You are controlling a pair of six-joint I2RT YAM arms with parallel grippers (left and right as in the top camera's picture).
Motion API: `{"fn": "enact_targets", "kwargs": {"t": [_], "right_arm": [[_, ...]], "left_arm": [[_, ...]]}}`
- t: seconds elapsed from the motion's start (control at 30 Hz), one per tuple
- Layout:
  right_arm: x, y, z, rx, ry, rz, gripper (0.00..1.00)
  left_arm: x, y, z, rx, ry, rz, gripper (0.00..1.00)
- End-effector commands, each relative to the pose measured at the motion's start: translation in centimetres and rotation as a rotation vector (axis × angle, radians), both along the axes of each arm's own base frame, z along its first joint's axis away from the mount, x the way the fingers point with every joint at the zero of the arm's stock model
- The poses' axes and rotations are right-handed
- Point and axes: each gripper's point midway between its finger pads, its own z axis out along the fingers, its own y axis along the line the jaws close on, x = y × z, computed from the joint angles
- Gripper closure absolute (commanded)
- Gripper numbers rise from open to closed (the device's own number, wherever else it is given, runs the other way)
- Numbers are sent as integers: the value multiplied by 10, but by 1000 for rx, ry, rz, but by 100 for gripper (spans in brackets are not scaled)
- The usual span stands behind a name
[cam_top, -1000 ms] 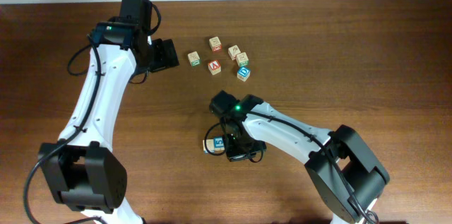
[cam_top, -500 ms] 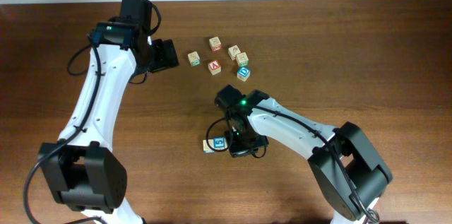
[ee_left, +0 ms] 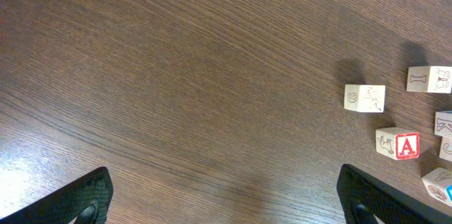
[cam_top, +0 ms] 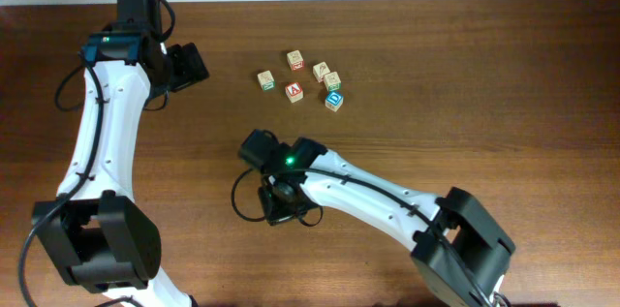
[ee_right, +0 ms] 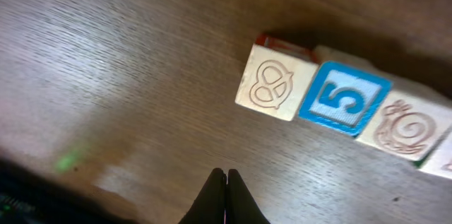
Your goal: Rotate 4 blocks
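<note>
beyond the end block, bare table lies open.

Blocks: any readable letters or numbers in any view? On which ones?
"5": blue-faced block, right wrist view.
"A": red-lettered block, left wrist view.
"D": blue-lettered block, overhead, barely legible.
Remaining faces: carved pictures, carved characters such as "K" and "&", or marks too small to read.
</note>
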Motion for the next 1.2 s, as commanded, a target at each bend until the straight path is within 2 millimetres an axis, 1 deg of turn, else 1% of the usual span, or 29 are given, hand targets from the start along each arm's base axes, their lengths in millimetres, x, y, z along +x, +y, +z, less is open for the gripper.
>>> {"fn": "enact_targets", "kwargs": {"t": [0.0,0.1,0.23,0.37,0.6,0.73,0.8,0.83,0.87,0.9,0.93,0.97,1.0,1.03,1.07,1.1,1.13,1.17], "right_arm": [[-1,-5,-12,-61,18,-69,96],[-1,-6,-22,-82,33,-80,96],[7,-7,-33,-82,43,-101,96],[16,-7,-33,-69,24,-116,96],[24,-9,-34,-66,9,-130,96],[24,-8,-34,-62,6,-130,96],[22,-6,-32,-51,21,-115,96],[21,-4,-24,-49,29,-87,96],[29,-2,6,-43,-17,-59,96],[39,0,34,-26,-76,-54,96],[47,-3,62,-15,-137,-60,96],[56,-14,87,-7,-182,-85,96],[68,-42,111,9,-204,-129,96],[76,-63,117,-6,-203,-152,96],[84,-89,117,-17,-164,-138,96],[84,-105,106,-16,-104,-109,96],[80,-121,87,-48,-53,-138,96],[74,-134,65,-80,-7,-162,96]], "left_arm": [[-1,4,-1,5,5,10,0],[-2,3,-2,2,8,9,0],[-5,2,-3,-6,20,6,0],[-5,1,-3,-6,24,6,0],[-7,0,-4,-13,30,3,0],[-8,0,-4,-14,35,3,1],[-8,0,-4,-14,35,3,1],[-9,-1,-4,-16,38,2,0],[-12,-4,-5,-34,50,-5,7],[-14,-10,-5,-62,56,-17,10],[-16,-12,-5,-68,62,-22,10],[-24,-17,-6,-76,92,-33,11],[-35,-27,-8,-103,136,-50,14],[-42,-31,-10,-118,166,-59,16],[-52,-37,-11,-133,205,-69,16],[-61,-42,-13,-132,244,-81,16],[-69,-47,-14,-131,276,-90,16],[-77,-46,-15,-110,311,-92,16]]}}
